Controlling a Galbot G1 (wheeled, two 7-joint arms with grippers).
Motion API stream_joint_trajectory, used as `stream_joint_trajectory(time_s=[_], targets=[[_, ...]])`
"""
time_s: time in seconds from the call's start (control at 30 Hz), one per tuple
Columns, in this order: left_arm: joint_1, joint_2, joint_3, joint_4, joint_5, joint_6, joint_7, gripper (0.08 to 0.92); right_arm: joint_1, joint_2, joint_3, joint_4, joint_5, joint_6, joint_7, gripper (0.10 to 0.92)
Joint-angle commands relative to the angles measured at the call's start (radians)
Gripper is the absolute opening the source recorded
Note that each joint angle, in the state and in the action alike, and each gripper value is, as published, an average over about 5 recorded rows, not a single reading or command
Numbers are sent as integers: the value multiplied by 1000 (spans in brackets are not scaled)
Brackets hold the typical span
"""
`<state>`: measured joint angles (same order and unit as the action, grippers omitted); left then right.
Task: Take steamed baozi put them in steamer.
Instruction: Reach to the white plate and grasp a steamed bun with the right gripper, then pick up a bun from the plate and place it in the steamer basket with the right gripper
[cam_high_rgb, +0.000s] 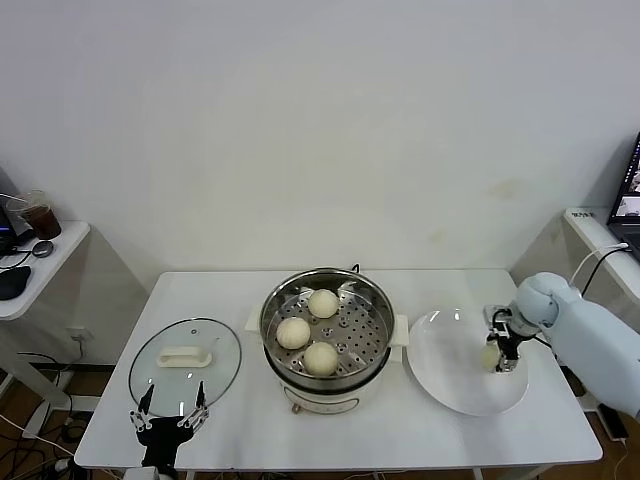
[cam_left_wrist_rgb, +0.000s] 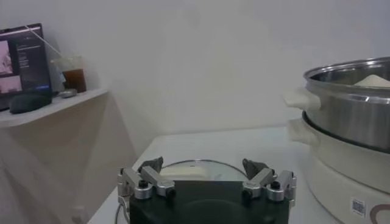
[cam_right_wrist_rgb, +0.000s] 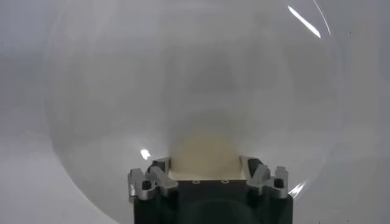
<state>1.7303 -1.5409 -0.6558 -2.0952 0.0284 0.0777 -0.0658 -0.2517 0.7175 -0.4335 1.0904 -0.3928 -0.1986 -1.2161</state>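
Cream-white, soft dough: your right pincer (cam_high_rgb: 502, 352) is closing on the last bun (cam_high_rgb: 491, 354) over the white plate (cam_high_rgb: 450, 385), so lift it straight and gently, then clear the rim of the steamer (cam_high_rgb: 327, 325), where three buns (cam_high_rgb: 321, 357) already sit. The right wrist view shows the bun between the fingers (cam_right_wrist_rgb: 159, 172). The head view shows your left pincer (cam_high_rgb: 170, 414), spread apart, idle by the glass lid (cam_high_rgb: 185, 359) on the surface (cam_high_rgb: 110, 430).

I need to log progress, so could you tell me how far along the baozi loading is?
Three baozi already sit in the steamer. The fourth baozi is nearly in hand: the right gripper has its jaws around it over the white plate. It has yet to go into the steamer. The left gripper waits open by the glass lid.
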Motion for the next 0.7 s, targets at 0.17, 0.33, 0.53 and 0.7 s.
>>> stream_joint_trajectory(time_s=[0.17,0.33,0.53,0.7], targets=[[-4,1,8,5,9,-1,-6,823,89,-28,-66,61,129,-38,-4,582],[-8,4,11,8,15,-3,-13,823,381,-39,-332,193,383,-103,-16,585],[-19,7,28,11,27,-2,-21,823,693,87,-530,270,651,-203,21,585],[-25,12,36,1,38,-3,-25,823,841,205,-610,277,793,-279,39,585]])
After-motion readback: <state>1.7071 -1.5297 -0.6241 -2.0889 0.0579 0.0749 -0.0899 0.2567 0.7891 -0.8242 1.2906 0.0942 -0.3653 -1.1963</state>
